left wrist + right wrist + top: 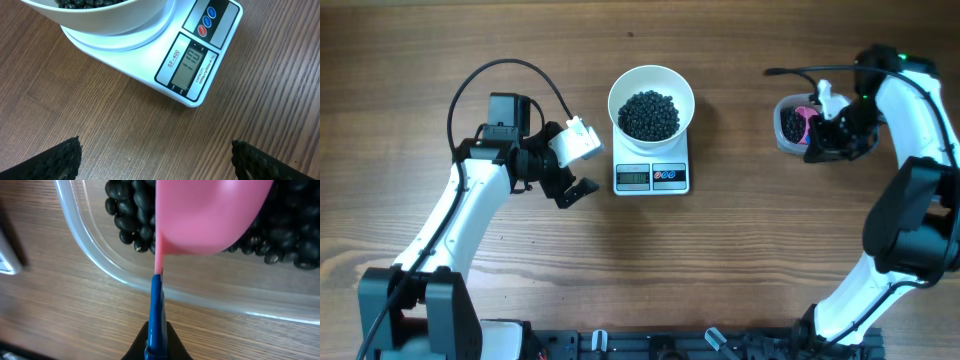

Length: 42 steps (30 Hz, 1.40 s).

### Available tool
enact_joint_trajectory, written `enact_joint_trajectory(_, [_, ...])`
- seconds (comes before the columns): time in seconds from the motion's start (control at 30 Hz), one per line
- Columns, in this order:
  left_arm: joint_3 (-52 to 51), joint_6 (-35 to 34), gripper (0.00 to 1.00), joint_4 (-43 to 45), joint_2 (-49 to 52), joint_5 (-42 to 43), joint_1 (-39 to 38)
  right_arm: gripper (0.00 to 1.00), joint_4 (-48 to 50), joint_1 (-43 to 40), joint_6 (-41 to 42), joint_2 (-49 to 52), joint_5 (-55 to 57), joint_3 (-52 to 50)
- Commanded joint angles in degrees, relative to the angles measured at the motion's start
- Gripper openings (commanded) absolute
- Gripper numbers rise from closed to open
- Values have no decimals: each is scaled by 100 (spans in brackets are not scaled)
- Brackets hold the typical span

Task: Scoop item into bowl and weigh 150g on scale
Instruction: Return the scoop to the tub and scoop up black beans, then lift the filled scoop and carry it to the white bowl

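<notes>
pink scoop (210, 215) clenched in right gripper (156, 342) over tub (100, 265) of black beads (130, 210); left gripper (160, 160) spread wide, empty, near scale (130, 65) bearing filled white bowl (115, 17).

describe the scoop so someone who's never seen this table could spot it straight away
On the wooden table, to the right of the white scale, stands a clear plastic tub of dark beads. The scoop is over that tub's beads, gripped by the right tool. It is the only pink thing in view, on a thin blue handle.
</notes>
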Motion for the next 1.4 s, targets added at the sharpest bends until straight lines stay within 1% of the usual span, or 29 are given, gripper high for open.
enact_joint_trajectory(0.0, [-42,55,100,-2,52,133,26,4,-76,-341,-361,96,-938,-46])
enact_joint_trajectory(0.07, [-42,55,100,-2,52,133,26,4,-83,-595,-544,96,-1416,-46])
enact_joint_trajectory(0.23, [-42,55,100,-2,52,133,26,4,-131,-1086,-787,96,-1993,-46])
enact_joint_trajectory(0.4, [-42,55,100,0,52,133,26,4,-433,-1556,-1360,96,-2754,-46])
enact_joint_trajectory(0.57, [-42,55,100,-2,52,133,26,4,-798,-1578,-1711,96,-3383,-46])
enact_joint_trajectory(0.67, [-42,55,100,-2,52,133,26,4,-1110,-1449,-2149,94,-3875,2])
enact_joint_trajectory(0.83, [-42,55,100,-2,52,133,26,4,-1255,-1040,-2243,85,-4323,282])
enact_joint_trajectory(0.93, [-42,55,100,-2,52,133,26,4,-1250,-588,-2173,85,-4505,479])
enact_joint_trajectory(1.07, [-42,55,100,-2,52,133,26,4,-1043,195,-1657,85,-4518,734])
enact_joint_trajectory(1.13, [-42,55,100,-2,52,133,26,4,-922,673,-1344,85,-4476,1025])
enact_joint_trajectory(1.23, [-42,55,100,0,52,133,26,4,-772,1163,-800,85,-4002,1473])
enact_joint_trajectory(1.37, [-42,55,100,0,52,133,26,4,-649,1993,-48,85,-2498,2122])
